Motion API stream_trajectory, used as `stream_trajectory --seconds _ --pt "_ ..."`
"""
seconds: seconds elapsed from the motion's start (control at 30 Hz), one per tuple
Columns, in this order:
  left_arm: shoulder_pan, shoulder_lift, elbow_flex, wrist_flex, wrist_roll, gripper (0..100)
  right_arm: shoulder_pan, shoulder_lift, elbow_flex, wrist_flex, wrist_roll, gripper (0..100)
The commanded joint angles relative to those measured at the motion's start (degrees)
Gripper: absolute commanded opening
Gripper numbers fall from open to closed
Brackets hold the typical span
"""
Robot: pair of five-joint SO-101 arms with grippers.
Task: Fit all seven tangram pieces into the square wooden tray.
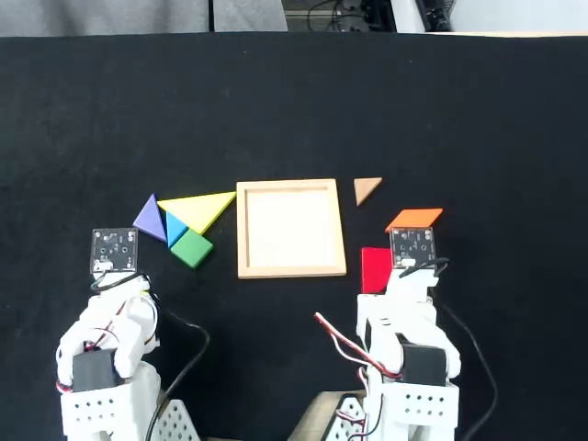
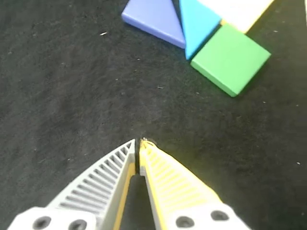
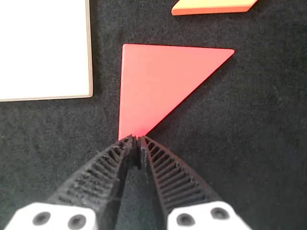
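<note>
Beside the tray, I see the right arm covering part of the red triangle and the near edge of the orange parallelogram. On the tray's other side, the yellow triangle runs off my left wrist view.

Cloth: You see a black cloth over the table, reaching from the near edge to the far edge of the high view. In both wrist views its surface is matte with a fine, felt-like nap.
Lint: You can make out small pale specks scattered on the cloth in the left wrist view.
Panels: Behind the far edge, at the upper left of the high view, you find two grey panels side by side with a dark vertical gap between them.
Cables: Just right of the panels, dark cables lie tangled.
White surface: Look to the upper right corner.
Tan strip: A thin strip runs along the cloth's far edge, beneath the white surface.
</note>
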Motion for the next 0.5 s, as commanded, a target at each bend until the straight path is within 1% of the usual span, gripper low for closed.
stream_trajectory --seconds 0.0,0.37,0.4,0.47 --pt "1.6 -0.1 1.2 0.3 -0.4 3 0.6 -5.1 -0.1 0.3 0.1 1.4" --pt "1.5 -0.3 1.2 -0.4 -0.3 3 0.6 -5.1 -0.1 -0.2 0.4 1.5" --pt "1.5 -0.4 0.8 -0.9 -0.3 3 0.6 -5.1 -0.1 -0.3 0.4 1.5" --pt "0.8 -0.4 -1.1 -5.9 -0.5 3 0.6 -5.1 -0.1 -2.2 0.4 1.5"
